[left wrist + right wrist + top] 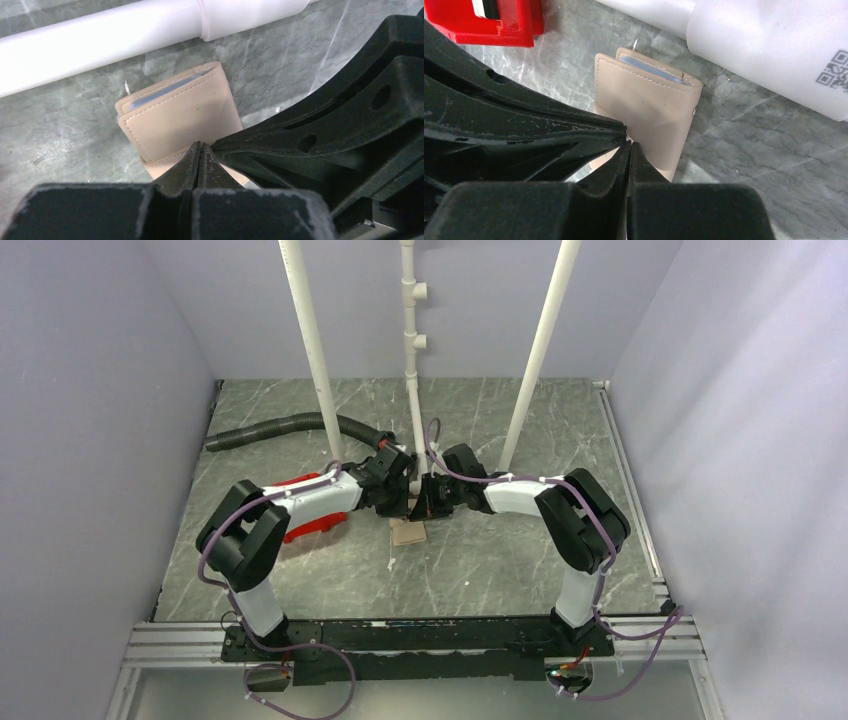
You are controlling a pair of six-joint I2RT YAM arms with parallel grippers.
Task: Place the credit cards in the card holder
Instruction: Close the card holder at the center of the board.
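We see the card holder [180, 117] folded shut on the tabletop [60, 130] | left claw [200, 150] closed together at its edge | right claw [629, 146] closed together there too | red bin [499, 27] to its left

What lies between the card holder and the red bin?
Nothing: bare grey tabletop separates the card holder from the red bin, shown in the right wrist view.

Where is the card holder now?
In the top view, the folded tan leather card holder lies centrally on the grey table, near the white pipe, the red plastic bin to its left.
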